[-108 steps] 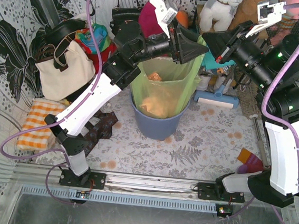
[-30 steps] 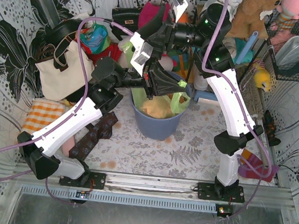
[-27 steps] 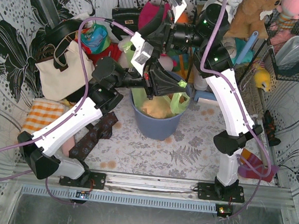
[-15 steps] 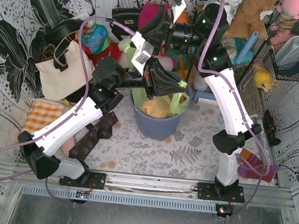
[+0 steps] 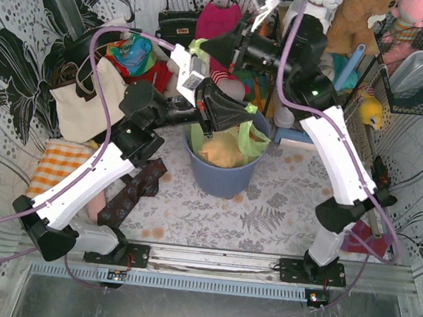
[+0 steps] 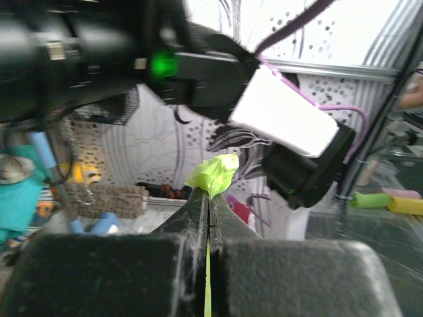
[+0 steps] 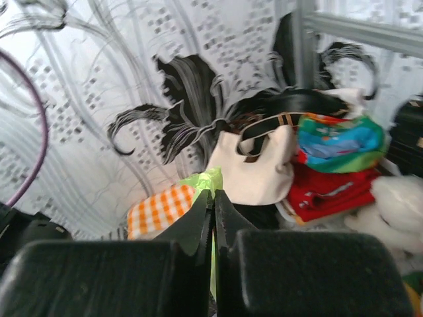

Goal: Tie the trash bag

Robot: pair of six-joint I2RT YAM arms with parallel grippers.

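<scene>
**Trash bag** (image 5: 248, 138): lime-green and translucent, seated in the round blue-grey bin (image 5: 220, 180) at the middle of the table (image 5: 281, 210). Crumpled brown paper (image 5: 223, 151) shows through its open mouth. Strips of the rim are pulled up out of the bin.

**Left gripper** (image 5: 253, 112): over the right side of the bin's rim. In the left wrist view its fingers are pressed together on a thin strip of the bag, with a green tuft sticking out past the tips.

**Right gripper** (image 5: 201, 47): farther back and to the left, so the two arms cross above the bin. In the right wrist view its fingers are likewise clamped on a green tuft of the bag.

**Surroundings:** a cream tote bag (image 5: 89, 105) and an orange checked cloth (image 5: 49, 173) lie at the left. Stuffed toys (image 5: 320, 4) stand along the back.
</scene>
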